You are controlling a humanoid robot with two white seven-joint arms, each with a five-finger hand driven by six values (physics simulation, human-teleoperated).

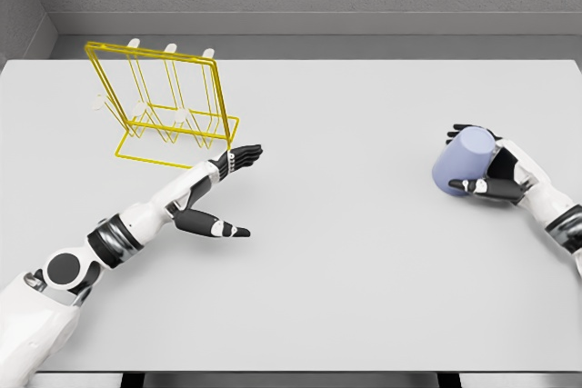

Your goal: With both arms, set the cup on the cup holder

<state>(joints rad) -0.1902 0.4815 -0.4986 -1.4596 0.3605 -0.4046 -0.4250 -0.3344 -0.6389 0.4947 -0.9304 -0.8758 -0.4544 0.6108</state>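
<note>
A lavender-blue cup (461, 162) stands upright, narrow end up, at the table's right, and my right hand (473, 159) is shut around it, fingers around the far side and thumb on the near side. A yellow wire cup holder (162, 106) with white-tipped pegs stands at the back left. My left hand (232, 190) is open, flat, fingers stretched toward the middle of the table, just in front of the holder's right corner and holding nothing.
The grey table (346, 270) spans the whole view, its front edge at the bottom. A grey wall runs behind the table's far edge.
</note>
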